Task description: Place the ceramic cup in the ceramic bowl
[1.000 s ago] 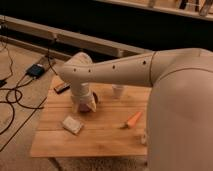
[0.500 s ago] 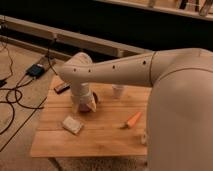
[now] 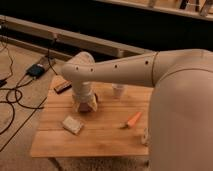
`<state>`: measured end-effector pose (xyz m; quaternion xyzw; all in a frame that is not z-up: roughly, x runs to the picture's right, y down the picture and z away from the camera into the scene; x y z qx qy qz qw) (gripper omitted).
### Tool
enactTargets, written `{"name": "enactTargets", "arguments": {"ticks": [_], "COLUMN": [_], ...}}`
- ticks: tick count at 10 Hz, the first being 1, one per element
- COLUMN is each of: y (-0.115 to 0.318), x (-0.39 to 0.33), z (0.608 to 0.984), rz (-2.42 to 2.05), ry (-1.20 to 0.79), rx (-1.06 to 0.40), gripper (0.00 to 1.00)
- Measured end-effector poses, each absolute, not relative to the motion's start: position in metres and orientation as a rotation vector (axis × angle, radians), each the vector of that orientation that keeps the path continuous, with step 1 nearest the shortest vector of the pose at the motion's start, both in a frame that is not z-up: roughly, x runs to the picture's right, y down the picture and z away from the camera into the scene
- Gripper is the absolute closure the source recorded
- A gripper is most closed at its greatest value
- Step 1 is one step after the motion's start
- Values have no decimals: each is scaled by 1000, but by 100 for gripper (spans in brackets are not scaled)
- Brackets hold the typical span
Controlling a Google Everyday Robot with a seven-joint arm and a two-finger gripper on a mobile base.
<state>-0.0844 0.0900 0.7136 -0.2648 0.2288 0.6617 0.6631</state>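
Observation:
The ceramic cup (image 3: pixel 118 91), small and white, stands upright on the far middle of the wooden table (image 3: pixel 100 137), with nothing touching it. My arm reaches in from the right, and its wrist points down over the table's left part. The gripper (image 3: pixel 85 104) hangs well above the table there, right over a dark maroon-brown shape that looks like the ceramic bowl (image 3: pixel 88 108). The wrist hides most of the bowl. The cup is about a hand's width to the right of the gripper.
A tan flat packet (image 3: pixel 73 124) lies front left, and an orange carrot-like piece (image 3: pixel 133 120) right of centre. A dark flat object (image 3: pixel 62 87) sits at the far left edge. A small whitish object (image 3: pixel 145 136) stands by my arm. Cables and a box lie on the floor at left.

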Motion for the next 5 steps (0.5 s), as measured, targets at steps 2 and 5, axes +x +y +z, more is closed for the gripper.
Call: {"name": "enactTargets", "arguments": {"ticks": [2, 5], "y": [69, 42], "x": [-56, -10], "z": [728, 751], "rz": [1535, 1549], "ry": [482, 452], "rx": [-602, -599], "gripper": [35, 35]}}
